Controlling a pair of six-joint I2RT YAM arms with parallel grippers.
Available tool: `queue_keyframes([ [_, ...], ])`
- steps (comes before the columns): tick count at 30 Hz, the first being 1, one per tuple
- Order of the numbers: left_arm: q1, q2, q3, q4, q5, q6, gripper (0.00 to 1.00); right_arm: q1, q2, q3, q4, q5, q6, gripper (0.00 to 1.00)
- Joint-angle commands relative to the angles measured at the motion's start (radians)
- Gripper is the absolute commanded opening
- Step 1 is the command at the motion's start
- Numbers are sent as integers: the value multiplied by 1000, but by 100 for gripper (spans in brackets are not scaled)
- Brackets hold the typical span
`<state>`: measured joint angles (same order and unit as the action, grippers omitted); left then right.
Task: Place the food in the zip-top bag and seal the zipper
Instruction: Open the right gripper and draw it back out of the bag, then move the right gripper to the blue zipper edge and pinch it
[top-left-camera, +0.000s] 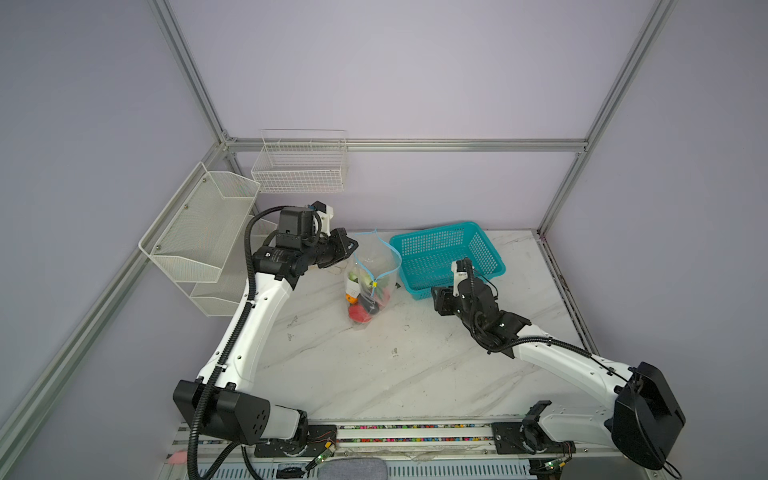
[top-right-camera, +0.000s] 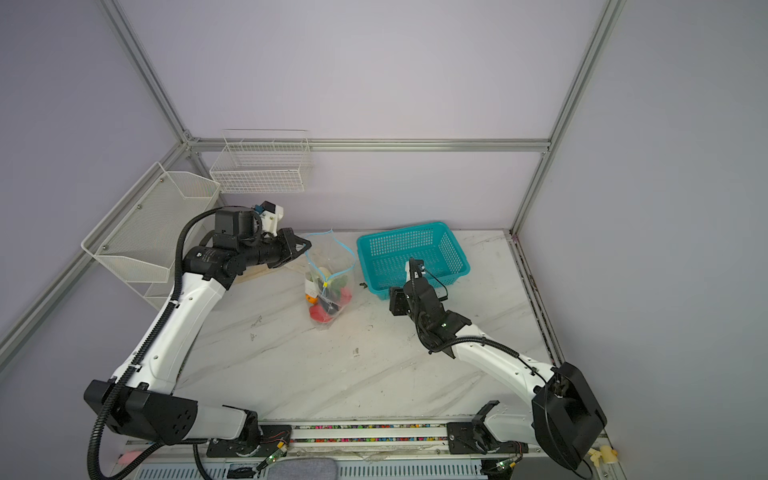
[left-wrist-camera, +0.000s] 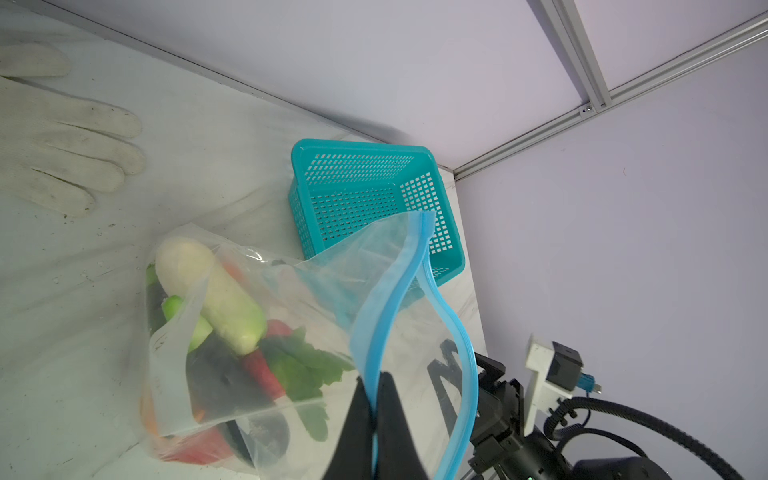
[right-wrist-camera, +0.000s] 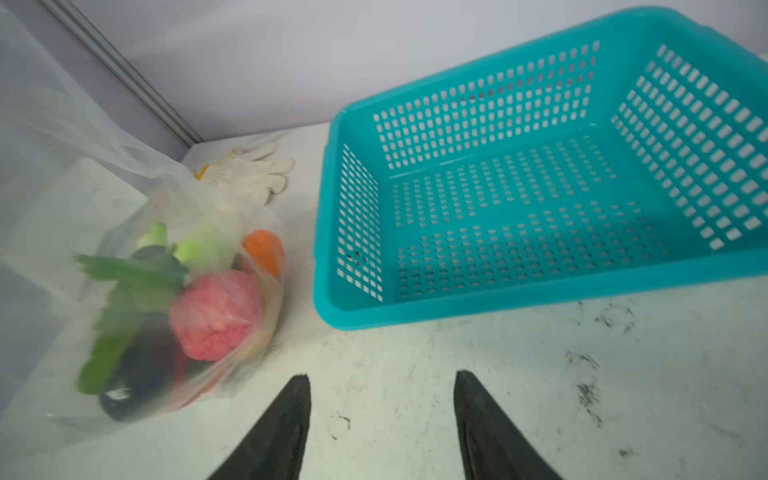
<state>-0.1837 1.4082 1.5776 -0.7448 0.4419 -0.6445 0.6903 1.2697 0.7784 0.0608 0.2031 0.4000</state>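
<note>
The clear zip-top bag (top-left-camera: 374, 266) (top-right-camera: 332, 262) stands on the marble table (top-left-camera: 374, 365), left of centre. The food lies in its lower part: a white radish (left-wrist-camera: 224, 299), green leaves, a pink piece (right-wrist-camera: 216, 316), an orange piece and a dark eggplant. The light blue zipper (left-wrist-camera: 415, 266) gapes open, and its yellow slider (top-left-camera: 374, 284) (top-right-camera: 325, 285) sits low on the near side. My left gripper (left-wrist-camera: 376, 378) (top-left-camera: 353, 245) is shut on one zipper strip at the bag's top left. My right gripper (right-wrist-camera: 382, 378) (top-left-camera: 434, 297) hangs open and empty over the table, right of the bag.
A teal perforated basket (top-left-camera: 449, 257) (right-wrist-camera: 540, 187) stands empty just right of the bag, behind my right gripper. A white work glove (left-wrist-camera: 62, 137) (right-wrist-camera: 249, 170) lies on the table left of the bag, toward the back. White wire racks (top-left-camera: 199, 232) (top-left-camera: 299, 166) hang on the left and back walls.
</note>
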Motion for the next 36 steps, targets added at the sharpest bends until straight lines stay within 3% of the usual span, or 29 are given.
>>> queue_keyframes([
  [1,5,-23,-11,58,25,-9,0,-14,-18,-55,63,24,29,58],
  [7,5,-26,-17,58,24,-11,0,-61,98,-50,147,48,-10,58],
  [17,5,-26,-20,59,21,-7,0,-98,333,108,232,16,-85,58],
  [36,5,-35,-32,59,20,-6,0,-138,521,284,265,-30,-142,58],
])
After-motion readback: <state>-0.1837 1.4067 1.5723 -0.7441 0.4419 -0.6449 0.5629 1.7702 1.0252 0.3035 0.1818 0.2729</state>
